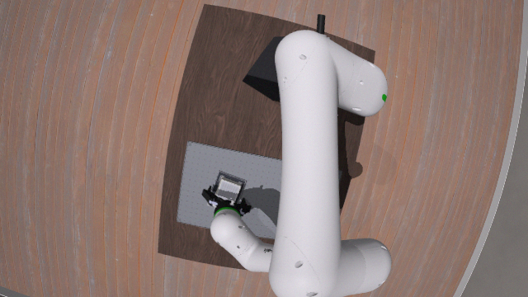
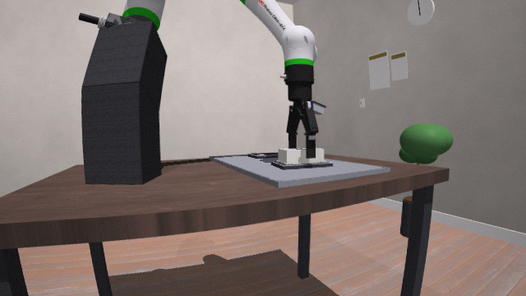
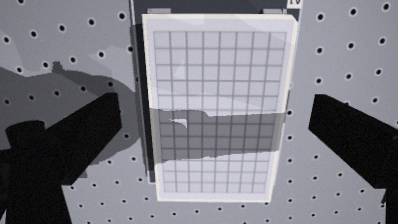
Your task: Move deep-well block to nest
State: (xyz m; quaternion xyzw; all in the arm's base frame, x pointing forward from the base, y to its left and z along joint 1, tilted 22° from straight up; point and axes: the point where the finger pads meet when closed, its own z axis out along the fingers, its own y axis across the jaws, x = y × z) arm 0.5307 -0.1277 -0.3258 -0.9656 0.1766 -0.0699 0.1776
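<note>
Deep-well block (image 3: 219, 107) sits flat in its dark plate nest (image 2: 302, 164) on the perforated grey baseplate (image 1: 198, 165), tabletop (image 2: 185, 197) beneath. Hand (image 3: 210, 135) spread wide, both fingers apart from the block's long sides, holding nothing. Step, as judged: retreat. Lift straight up, no sideways drift, so fingers miss the walls. Block is white, translucent-rimmed, with a square well grid; cut-off corner not discernible.

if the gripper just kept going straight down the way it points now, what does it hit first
Probably the grey perforated baseplate, though the white 96-well deep-well block lies straight under the open black gripper. The fingers stand clear of its sides and would pass down toward the grey perforated plate.
</note>
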